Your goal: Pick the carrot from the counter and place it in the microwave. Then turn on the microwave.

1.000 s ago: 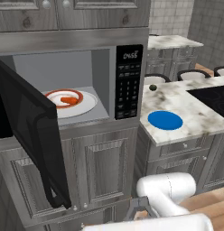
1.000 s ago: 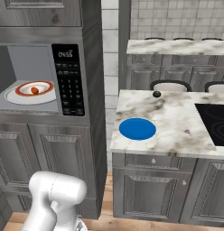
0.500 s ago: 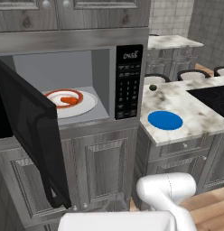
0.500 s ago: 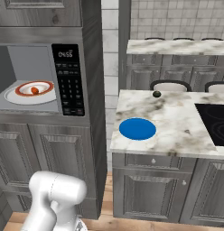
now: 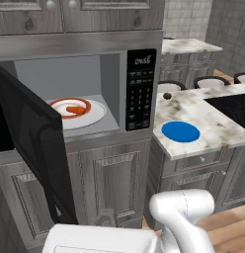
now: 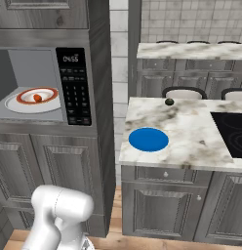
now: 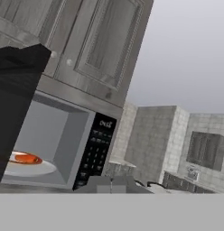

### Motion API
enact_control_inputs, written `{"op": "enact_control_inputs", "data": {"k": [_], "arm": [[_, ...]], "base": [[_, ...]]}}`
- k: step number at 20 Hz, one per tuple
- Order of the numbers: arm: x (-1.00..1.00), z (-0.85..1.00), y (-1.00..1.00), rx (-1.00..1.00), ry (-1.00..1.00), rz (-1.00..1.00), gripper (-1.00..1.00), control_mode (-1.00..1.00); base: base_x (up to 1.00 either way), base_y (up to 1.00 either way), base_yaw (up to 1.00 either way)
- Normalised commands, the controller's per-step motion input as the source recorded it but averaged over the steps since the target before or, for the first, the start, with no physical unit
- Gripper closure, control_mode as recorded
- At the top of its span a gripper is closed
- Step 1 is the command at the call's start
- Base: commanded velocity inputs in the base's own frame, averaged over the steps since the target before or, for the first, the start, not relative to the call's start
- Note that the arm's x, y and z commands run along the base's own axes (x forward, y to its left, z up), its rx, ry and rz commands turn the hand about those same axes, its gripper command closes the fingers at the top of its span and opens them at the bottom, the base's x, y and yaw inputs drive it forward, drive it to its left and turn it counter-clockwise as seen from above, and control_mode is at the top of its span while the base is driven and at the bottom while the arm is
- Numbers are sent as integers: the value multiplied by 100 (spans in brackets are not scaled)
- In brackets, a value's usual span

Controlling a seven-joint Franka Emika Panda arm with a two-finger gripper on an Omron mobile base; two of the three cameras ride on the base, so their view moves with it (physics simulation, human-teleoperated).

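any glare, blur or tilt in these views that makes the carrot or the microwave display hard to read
Left base view: flat, even rendered light, no glare; the carrot is sharp on its plate in the microwave, the display coarse but legible. Right base view: equally crisp, the carrot small. Hand view: the frame is rolled, so the microwave leans; the display is too small to read.

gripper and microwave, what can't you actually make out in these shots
- Gripper: its fingertips cannot be made out above the grey band in the hand view, so open or shut cannot be told.
- Microwave door: cut off by the left edge in the left base view.
- Keypad labels: too small to read in the right base view.
- Carrot: a tiny orange spot on the plate; shape unclear.
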Motion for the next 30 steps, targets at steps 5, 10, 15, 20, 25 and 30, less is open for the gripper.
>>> {"op": "enact_control_inputs", "data": {"k": [5, 10, 15, 20, 25, 30], "arm": [[24, -20, 23, 1, -3, -6, 100, -100], [23, -21, 25, 1, -2, -6, 100, -100], [22, -22, 26, 1, -2, -6, 100, -100], [22, -23, 30, 0, -3, -5, 100, -100], [22, -18, 28, 1, -3, -6, 100, -100], [26, -16, 28, 1, -2, -6, 100, -100]], "base": [[0, 0, 0], [0, 0, 0], [0, 0, 0], [0, 0, 0], [0, 0, 0], [0, 0, 0]]}}
